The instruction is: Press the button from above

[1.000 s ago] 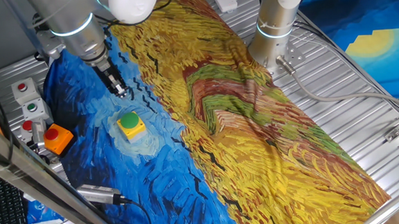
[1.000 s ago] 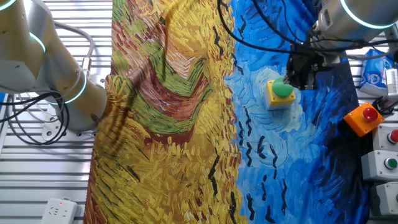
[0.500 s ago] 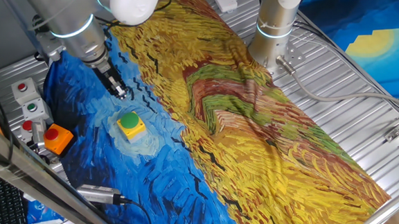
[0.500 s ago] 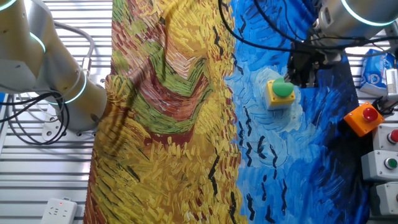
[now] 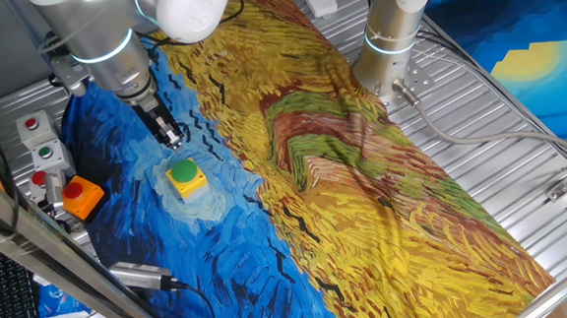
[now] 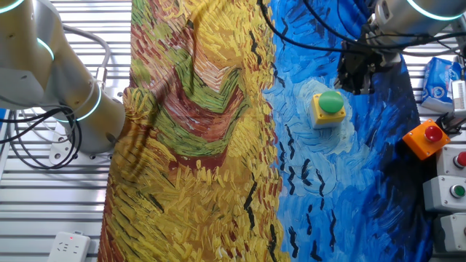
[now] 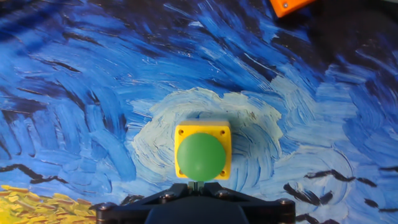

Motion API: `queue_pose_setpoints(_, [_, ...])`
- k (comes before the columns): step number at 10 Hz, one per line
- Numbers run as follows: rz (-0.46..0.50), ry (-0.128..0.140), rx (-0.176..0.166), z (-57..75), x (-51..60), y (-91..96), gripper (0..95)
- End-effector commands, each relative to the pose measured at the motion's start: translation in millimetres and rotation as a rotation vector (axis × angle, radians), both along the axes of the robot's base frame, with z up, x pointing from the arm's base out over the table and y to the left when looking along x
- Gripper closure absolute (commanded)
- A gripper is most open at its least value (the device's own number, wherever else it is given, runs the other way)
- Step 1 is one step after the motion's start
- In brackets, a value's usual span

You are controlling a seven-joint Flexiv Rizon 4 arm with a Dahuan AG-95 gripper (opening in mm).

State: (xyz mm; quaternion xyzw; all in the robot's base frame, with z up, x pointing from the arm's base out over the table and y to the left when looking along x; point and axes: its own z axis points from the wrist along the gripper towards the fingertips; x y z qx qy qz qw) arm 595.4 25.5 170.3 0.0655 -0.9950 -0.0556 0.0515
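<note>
Here the button point(image 5: 184, 171), a smooth green dome set in a square yellow box point(image 7: 203, 132), sits on a painted cloth point(image 6: 204, 145) of thick blue and yellow brushstrokes, its dome facing straight up. The dark gripper point(image 5: 172, 138) hangs just beside the button, apart from it; its fingers are closed. An orange box point(image 6: 424, 140) with a red button lies well apart from it.

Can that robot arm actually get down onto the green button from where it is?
Probably yes. The end effector hangs above and just beside the green button, and nothing lies between them; the orange box sits well aside.
</note>
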Motion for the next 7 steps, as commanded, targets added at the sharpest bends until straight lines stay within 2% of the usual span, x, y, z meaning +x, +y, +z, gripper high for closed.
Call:
queue_pose_setpoints(1, [-0.009,0.001,-0.005,-1.2,-0.8,-0.2,95.0])
queue_pose_setpoints(3, [-0.015,0.001,-0.008,-3.8,0.4,-0.6,95.0])
queue_pose_setpoints(7, [-0.014,-0.005,-0.013,-20.3,7.4,-2.7,95.0])
